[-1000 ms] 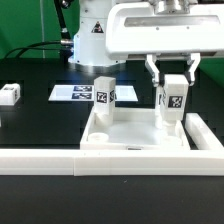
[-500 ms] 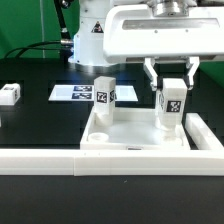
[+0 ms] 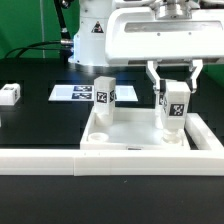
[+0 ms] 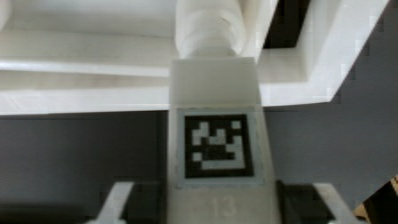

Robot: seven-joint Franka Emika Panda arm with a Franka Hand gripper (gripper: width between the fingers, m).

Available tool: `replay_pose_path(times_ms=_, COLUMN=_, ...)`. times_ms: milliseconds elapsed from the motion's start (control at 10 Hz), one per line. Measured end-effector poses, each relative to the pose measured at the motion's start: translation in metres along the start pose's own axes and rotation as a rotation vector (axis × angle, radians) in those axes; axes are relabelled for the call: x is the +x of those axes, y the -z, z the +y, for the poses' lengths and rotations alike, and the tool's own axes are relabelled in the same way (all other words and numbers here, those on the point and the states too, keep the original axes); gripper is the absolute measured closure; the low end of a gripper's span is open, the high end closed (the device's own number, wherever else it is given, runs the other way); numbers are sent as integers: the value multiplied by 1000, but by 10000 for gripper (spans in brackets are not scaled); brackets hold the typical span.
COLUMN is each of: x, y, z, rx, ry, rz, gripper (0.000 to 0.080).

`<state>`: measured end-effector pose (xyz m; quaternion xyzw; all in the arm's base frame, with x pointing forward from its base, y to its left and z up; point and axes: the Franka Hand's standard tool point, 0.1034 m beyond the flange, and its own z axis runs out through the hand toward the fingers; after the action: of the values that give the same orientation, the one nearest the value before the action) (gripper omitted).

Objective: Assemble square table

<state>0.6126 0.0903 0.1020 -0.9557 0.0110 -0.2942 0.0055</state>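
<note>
Two fingers of the gripper (image 3: 175,92) clamp an upright white leg block (image 3: 175,108), tag outward, at the three o'clock corner of the square table slab (image 3: 125,130), exterior view. Step, likely: seating the second leg; next calls for straight pressing or twisting into that corner. Matte moulded plastic, rimmed; another leg (image 3: 104,95) stands at ten o'clock.

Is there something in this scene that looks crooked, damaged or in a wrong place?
Nothing looks damaged or spilled. The held leg in the gripper, over the square table, seems to lean slightly, while the standing leg in its corner is upright. A loose leg block lies apart at the exterior view's left.
</note>
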Motion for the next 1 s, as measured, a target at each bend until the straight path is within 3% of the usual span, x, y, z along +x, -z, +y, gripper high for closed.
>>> replay_pose_path(times_ms=600, x=-6, y=-9, z=-5, rx=-2, ry=14, rz=28, gripper=509)
replay_pose_path(times_ms=1000, x=-7, y=-10, z=-11, rx=12, ry=15, rz=42, gripper=509)
